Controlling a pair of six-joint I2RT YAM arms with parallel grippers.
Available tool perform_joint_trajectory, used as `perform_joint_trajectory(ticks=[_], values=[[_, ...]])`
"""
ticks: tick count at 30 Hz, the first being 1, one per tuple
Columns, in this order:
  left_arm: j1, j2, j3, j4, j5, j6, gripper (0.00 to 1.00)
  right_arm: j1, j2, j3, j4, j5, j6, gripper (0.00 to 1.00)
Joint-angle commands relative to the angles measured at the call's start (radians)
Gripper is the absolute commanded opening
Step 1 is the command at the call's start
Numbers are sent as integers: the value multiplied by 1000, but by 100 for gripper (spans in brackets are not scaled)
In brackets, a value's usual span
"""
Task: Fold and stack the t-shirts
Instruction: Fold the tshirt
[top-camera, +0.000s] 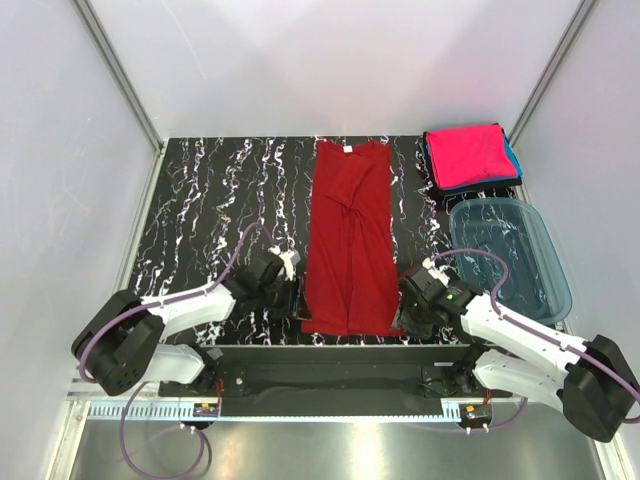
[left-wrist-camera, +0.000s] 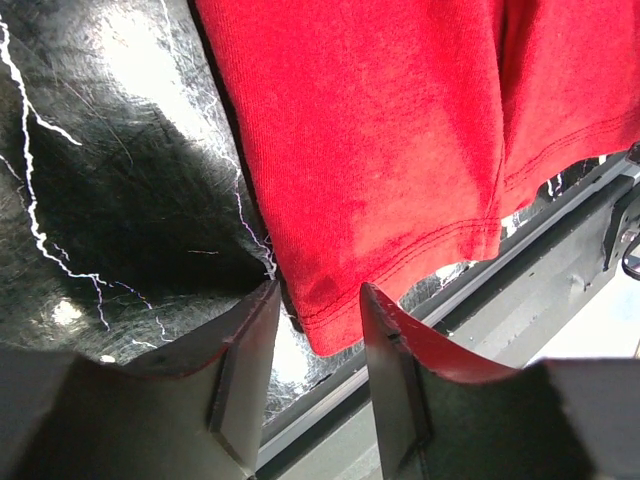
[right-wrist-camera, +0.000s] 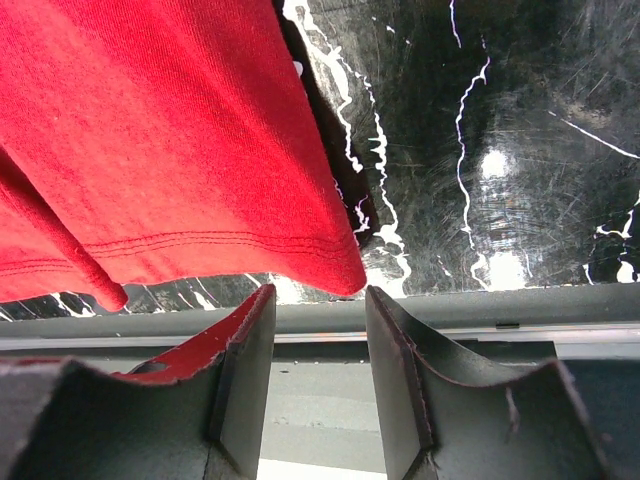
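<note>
A dark red t-shirt (top-camera: 350, 235) lies folded lengthwise into a long strip down the middle of the black marbled table (top-camera: 210, 200), neck label at the far end. My left gripper (top-camera: 290, 297) sits open at the shirt's near-left hem corner (left-wrist-camera: 330, 320), which lies just ahead of the jaw gap, not pinched. On the other side, my right gripper (top-camera: 408, 300) is open at the near-right hem corner (right-wrist-camera: 340, 270), nothing between its fingers. A folded bright pink t-shirt (top-camera: 470, 155) rests on a teal-blue one (top-camera: 513, 157) at the back right.
A translucent blue plastic tub (top-camera: 507, 255) stands on the right, beside the right arm. The table's near edge and metal rail (right-wrist-camera: 450, 325) run right behind both grippers.
</note>
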Motion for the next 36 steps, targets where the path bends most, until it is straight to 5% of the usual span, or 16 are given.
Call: perform_joint_trajectory(ticks=[1, 13, 18, 20, 21, 23, 31, 36], values=[[-15, 20, -34, -24, -25, -4, 43, -5, -15, 0, 0, 26, 24, 49], [-45, 4, -51, -29, -39, -37, 38, -5, 94, 50, -8, 61, 33, 42], [-47, -3, -47, -30, -44, -49, 21, -5, 94, 53, -6, 74, 34, 28], [-47, -25, -47, -36, -44, -63, 13, -5, 91, 50, -3, 80, 31, 13], [-45, -37, -47, -40, -45, -66, 0, -5, 83, 47, 3, 84, 24, 9], [-45, -49, -39, -47, -48, -82, 0, -5, 75, 46, 4, 91, 18, 0], [-36, -36, 122, -125, -64, -103, 0, -7, 46, 136, 14, 123, -57, 0], [11, 65, 255, -168, -31, -92, 0, -20, 165, 272, 24, 155, -201, 0]])
